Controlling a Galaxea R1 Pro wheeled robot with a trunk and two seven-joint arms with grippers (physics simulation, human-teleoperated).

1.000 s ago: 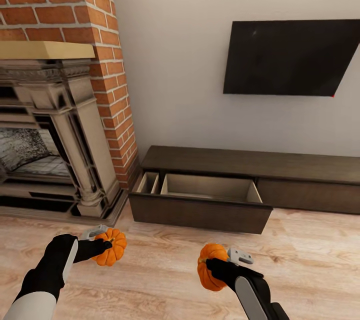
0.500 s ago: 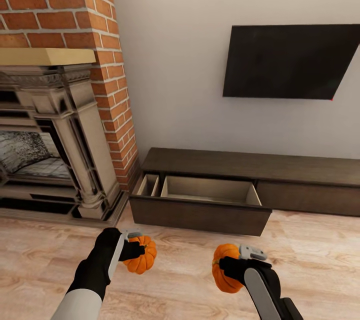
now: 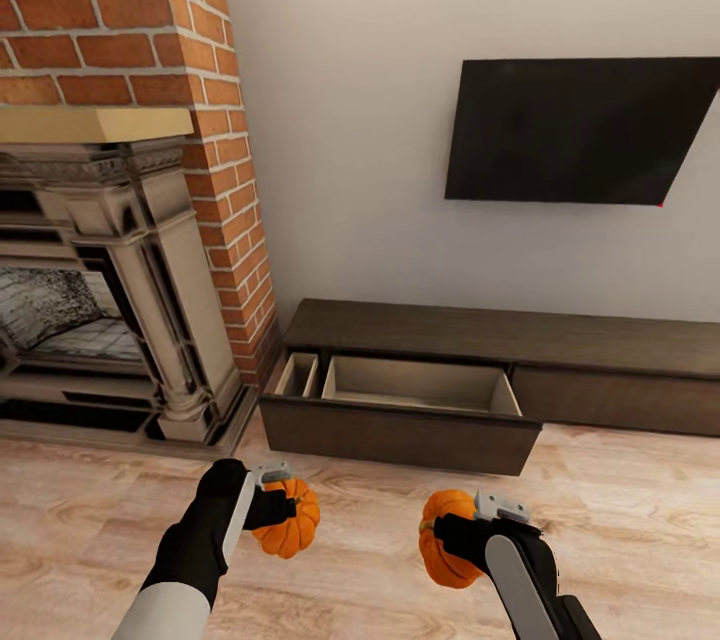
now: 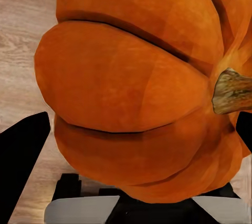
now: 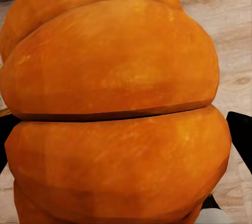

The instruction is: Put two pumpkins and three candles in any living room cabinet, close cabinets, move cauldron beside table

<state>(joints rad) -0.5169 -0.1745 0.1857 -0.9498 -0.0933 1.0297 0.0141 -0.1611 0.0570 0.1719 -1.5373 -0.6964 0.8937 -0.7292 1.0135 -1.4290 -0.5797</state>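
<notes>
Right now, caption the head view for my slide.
Both hands hold small orange ribbed pumpkins before the open dark-brown wooden cabinet drawer.

Two orange pumpkins, one in my left gripper [image 3: 272, 510] and one in my right gripper [image 3: 452, 532]; one low cabinet [image 3: 500, 330] with one drawer [image 3: 400, 430] open; one wall screen [image 3: 580, 130]; one fireplace [image 3: 110, 300].

Two orange ribbed pumpkins sit low in the head view. The left pumpkin [image 3: 287, 518], with its brown stem [image 4: 231, 91] showing in the left wrist view, is gripped by the left tool [image 3: 268, 500]. The right pumpkin [image 3: 446, 538] is gripped by the right tool [image 3: 470, 525]. At centre frame, the dark-brown cabinet [image 3: 500, 335] has one drawer [image 3: 400, 415] pulled open, pale beige inside.
</notes>
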